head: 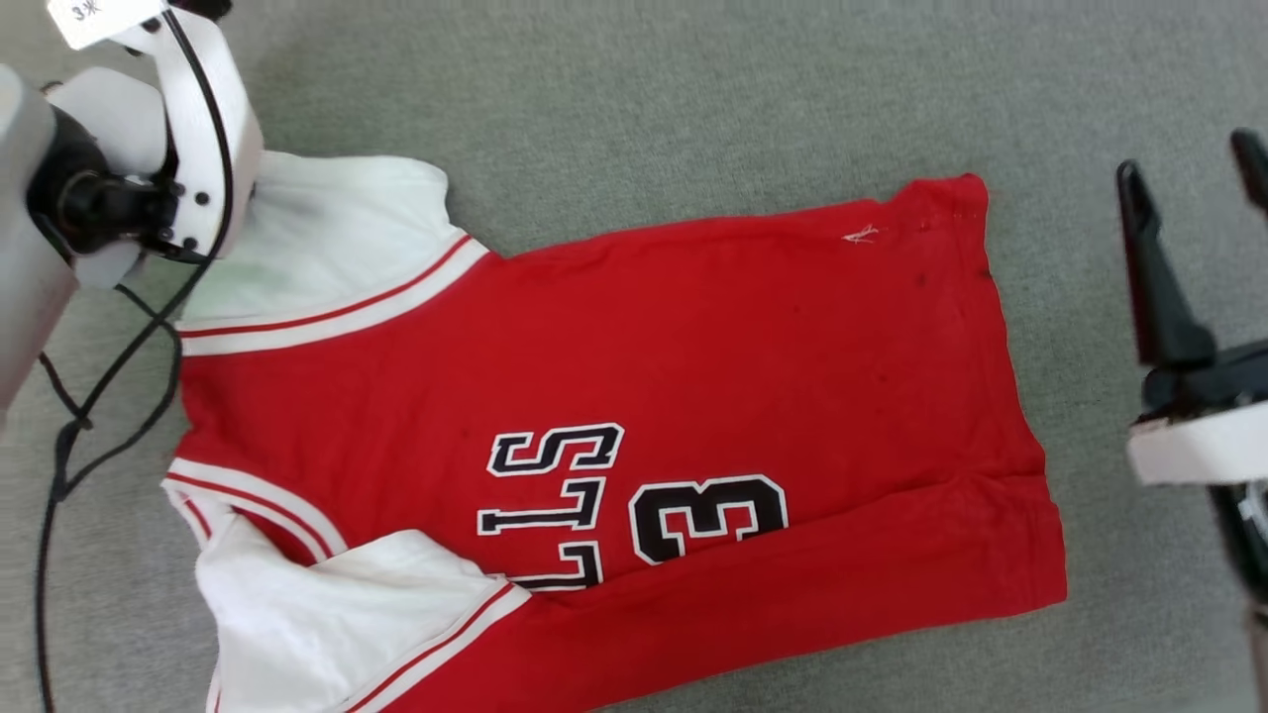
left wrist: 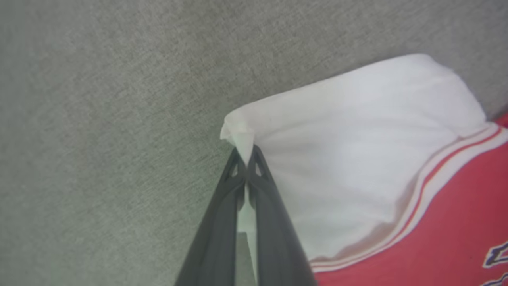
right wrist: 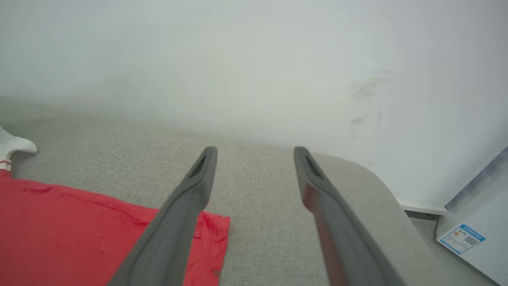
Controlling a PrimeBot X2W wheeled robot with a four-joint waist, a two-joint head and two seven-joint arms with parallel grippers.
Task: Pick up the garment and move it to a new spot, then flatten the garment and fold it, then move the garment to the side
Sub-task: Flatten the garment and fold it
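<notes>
**A:** Where is the garment?

**B:** The garment (head: 693,337) lies spread front-up on the grey surface (head: 693,89), with the number 3 showing. Its sleeves are toward the robot's left and its hem toward the right. In the right wrist view, the hem corner stops short of the surface's rounded corner below the white wall (right wrist: 238,59).

**A:** Is it flat?

**B:** Mostly. The near side, with its sleeve (head: 376,594), is folded over the front and covers part of the lettering.

**A:** And the left gripper?

**B:** The left gripper (left wrist: 247,154) is pinched together on the tip of the far sleeve (left wrist: 357,139), with white cloth bunched at its fingertips.

**A:** And the right?

**B:** The right gripper (right wrist: 256,153) is just beyond the hem, jaws wide apart with nothing between them. Neither finger touches the cloth.
</notes>
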